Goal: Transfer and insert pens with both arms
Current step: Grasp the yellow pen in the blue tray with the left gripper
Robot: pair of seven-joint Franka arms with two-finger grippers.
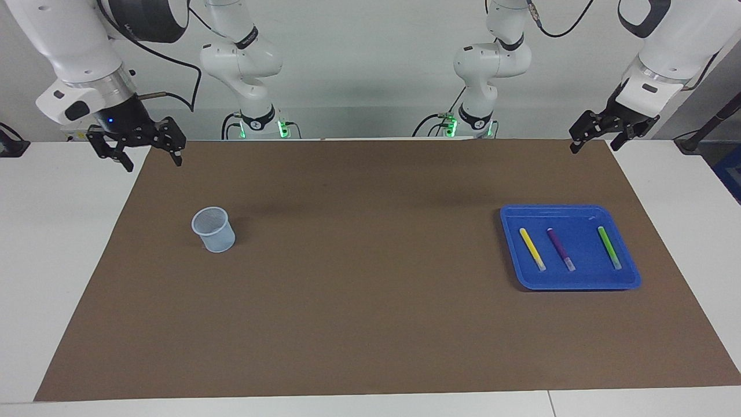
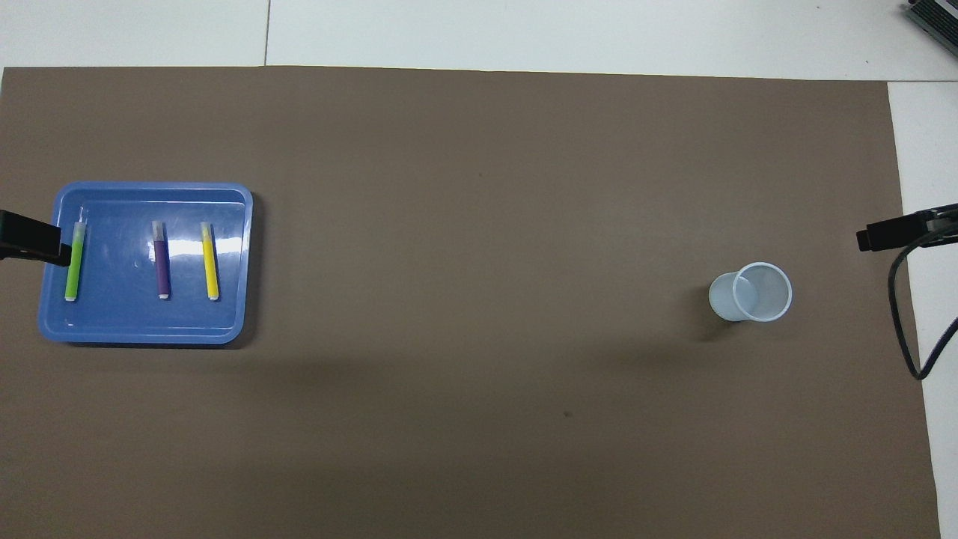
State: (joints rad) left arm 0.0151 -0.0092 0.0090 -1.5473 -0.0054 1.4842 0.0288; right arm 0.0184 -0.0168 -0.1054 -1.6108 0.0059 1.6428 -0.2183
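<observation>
Over green pen [image 2: 73, 262]: left hand [image 2: 30, 239], partly cropped.

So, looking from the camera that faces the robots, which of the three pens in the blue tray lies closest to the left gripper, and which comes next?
Measured from the left gripper, raised over the mat's corner at the left arm's end:
1. Bright green pen, at the tray's outer side.
2. Purple pen, in the middle of the blue plastic tray.
3. Yellow pen, on the side toward the pale plastic cup.

Yellow, purple, green pens [image 1: 559, 248]; blue tray [image 1: 628, 279]
</observation>
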